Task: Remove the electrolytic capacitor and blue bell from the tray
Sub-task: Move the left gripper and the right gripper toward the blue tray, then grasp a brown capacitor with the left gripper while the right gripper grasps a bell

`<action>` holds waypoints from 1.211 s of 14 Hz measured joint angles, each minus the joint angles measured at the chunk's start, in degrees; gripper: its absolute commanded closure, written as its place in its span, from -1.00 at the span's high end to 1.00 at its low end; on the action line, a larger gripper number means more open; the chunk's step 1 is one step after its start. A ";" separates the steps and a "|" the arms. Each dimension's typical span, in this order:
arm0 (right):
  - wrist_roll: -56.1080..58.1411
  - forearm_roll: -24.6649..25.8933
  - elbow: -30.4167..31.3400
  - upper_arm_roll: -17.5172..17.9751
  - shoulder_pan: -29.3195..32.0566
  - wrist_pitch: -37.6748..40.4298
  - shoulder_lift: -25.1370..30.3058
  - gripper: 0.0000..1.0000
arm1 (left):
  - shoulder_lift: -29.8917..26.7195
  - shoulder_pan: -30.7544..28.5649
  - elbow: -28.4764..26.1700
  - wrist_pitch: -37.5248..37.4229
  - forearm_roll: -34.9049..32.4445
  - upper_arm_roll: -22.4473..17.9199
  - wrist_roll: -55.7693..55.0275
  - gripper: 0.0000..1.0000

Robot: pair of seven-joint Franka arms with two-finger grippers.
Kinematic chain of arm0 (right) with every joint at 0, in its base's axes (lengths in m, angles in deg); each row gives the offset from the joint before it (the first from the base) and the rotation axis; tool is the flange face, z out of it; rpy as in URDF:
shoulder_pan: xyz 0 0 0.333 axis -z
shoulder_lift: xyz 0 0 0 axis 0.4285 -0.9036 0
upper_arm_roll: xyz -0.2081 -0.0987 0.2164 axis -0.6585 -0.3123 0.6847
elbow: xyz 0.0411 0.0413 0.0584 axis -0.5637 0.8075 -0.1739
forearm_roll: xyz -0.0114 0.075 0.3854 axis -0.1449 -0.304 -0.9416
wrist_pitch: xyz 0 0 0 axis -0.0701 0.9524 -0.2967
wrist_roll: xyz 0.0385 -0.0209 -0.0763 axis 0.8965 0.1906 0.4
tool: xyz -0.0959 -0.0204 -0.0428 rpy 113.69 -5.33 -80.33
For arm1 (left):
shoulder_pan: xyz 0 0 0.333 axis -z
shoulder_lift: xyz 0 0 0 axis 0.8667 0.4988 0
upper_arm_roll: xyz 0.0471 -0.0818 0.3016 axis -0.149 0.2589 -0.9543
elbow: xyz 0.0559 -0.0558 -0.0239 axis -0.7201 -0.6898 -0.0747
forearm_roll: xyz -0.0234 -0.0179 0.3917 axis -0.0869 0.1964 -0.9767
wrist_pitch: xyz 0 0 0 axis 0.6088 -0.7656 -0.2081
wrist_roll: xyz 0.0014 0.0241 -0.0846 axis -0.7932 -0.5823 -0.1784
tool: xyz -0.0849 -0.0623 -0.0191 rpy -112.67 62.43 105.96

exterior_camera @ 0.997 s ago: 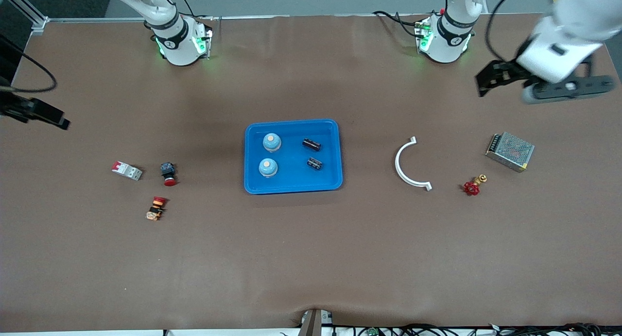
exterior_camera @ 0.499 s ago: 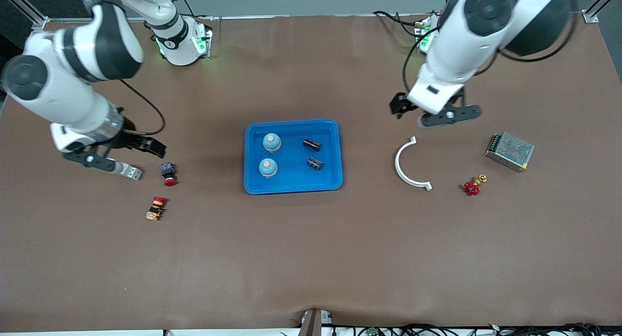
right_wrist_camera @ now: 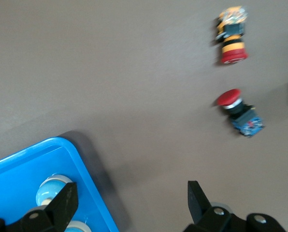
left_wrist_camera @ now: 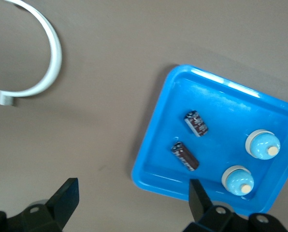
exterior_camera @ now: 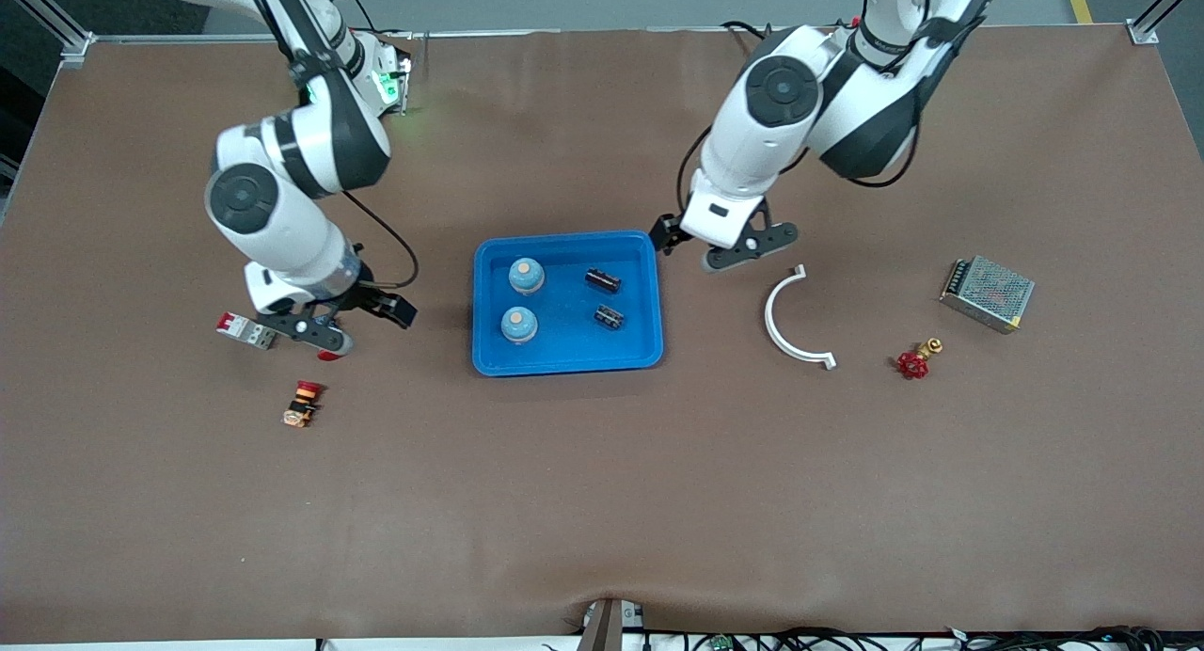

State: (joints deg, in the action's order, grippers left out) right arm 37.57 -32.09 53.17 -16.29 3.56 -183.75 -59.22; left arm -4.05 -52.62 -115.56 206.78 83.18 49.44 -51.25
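We find two capacitors (exterior_camera: 603, 280) and two bells (exterior_camera: 526, 276) in the tray (exterior_camera: 564, 361). Both look light and rigid; we advise gripping across their bodies. Left gripper (exterior_camera: 724, 246) and right gripper (exterior_camera: 343, 320) stand wide, empty.

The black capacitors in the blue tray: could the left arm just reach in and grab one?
Probably yes. The left gripper hangs open beside the tray, and both capacitors lie uncovered at that end.

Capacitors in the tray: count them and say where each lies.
2. Both lie in the tray toward the left arm's end: one capacitor farther from the front camera, the other capacitor nearer.
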 measured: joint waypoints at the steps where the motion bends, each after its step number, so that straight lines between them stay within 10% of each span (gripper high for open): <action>1: -1.50 -0.15 -0.05 0.00 -1.22 -0.64 -0.93 1.00 | 1.56 1.40 0.08 1.51 -2.15 0.03 -3.19 1.00; 17: -19.01 -6.24 -0.14 0.03 -17.83 -11.82 -12.04 1.00 | 27.90 14.07 14.07 9.69 -22.49 -0.70 -39.10 1.00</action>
State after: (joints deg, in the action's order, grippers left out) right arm 18.56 -38.32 53.02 -16.26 -14.27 -195.57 -71.25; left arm 23.84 -38.55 -101.49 216.48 60.69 48.73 -90.34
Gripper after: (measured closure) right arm 0.000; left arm 0.000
